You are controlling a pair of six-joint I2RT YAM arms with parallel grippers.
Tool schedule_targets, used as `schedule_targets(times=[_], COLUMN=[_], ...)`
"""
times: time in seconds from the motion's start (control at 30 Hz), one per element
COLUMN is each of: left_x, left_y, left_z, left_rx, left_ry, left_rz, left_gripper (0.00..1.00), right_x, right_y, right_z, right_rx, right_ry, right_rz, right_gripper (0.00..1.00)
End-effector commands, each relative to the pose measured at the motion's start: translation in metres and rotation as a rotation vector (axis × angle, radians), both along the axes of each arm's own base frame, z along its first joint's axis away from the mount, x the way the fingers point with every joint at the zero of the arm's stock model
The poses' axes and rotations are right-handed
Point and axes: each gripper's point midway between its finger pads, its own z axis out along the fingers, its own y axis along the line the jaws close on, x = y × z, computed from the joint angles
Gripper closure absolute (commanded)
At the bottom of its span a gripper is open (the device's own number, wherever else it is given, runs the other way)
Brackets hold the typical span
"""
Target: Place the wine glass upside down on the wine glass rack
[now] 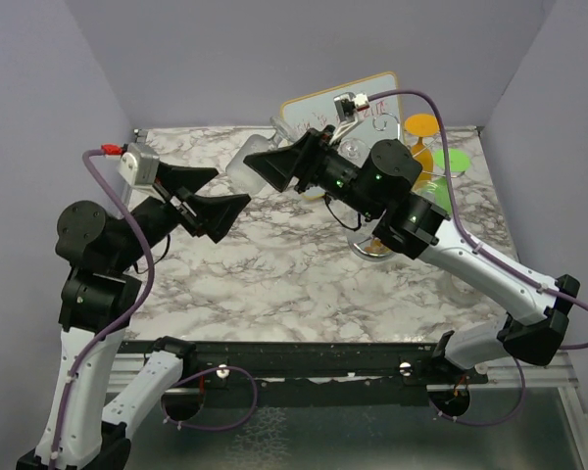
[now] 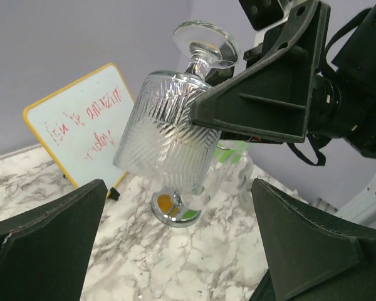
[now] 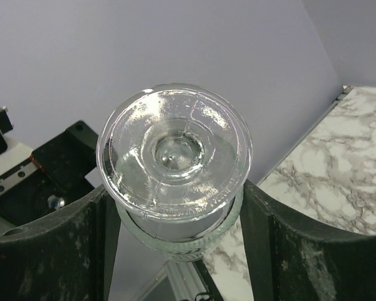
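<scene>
Marbled tabletop (image 1: 274,284), lilac walls (image 1: 225,59).

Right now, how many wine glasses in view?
1 for sure: the wine glass, foot up and tilted, held in the air by the right gripper. An orange disc and a green disc at far right may be other glasses' feet; cannot tell.

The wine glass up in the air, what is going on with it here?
The right gripper holds the clear ribbed wine glass by its bowl, tilted with the foot up, above the marbled table. The left gripper is open and empty beside it. The glass is not yet on the silver wire rack with the shiny round base.
</scene>
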Motion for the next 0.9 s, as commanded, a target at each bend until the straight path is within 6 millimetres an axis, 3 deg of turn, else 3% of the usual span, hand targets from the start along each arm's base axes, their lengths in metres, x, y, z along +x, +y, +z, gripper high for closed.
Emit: schedule_targets(times=[0.0,0.13,0.37,0.5,0.7,0.87], left_x=[-0.009,-0.015,-0.008,-0.004,-0.006,-0.008], left_y=[-0.017,-0.032,-0.04,-0.044,-0.047,-0.047], left_z=[-0.02,-0.028,-0.041,-0.05,-0.056,-0.06], left_rx=[0.113,0.109,0.096,0.108,0.12,0.13], left_ry=[0.033,0.089,0.186,0.235,0.256,0.251], left_rz=[-0.144,-0.274,-0.33,-0.355,-0.395,-0.403], left_gripper=[0.01,0.01,0.03,0.12,0.38,0.47], right_x=[-0.03,-0.04,-0.049,-0.052,-0.053,-0.054], right_y=[-0.003,-0.003,-0.003,0.002,0.003,0.002], right_z=[0.008,0.006,0.004,-0.001,-0.005,-0.008], right_rx=[-0.006,-0.007,-0.01,-0.047,-0.072,-0.092], right_ry=[-0.036,-0.033,-0.043,-0.064,-0.08,-0.099], right_rz=[0.119,0.167,0.211,0.247,0.254,0.256], right_gripper=[0.72,0.73,0.76,0.77,0.77,0.77])
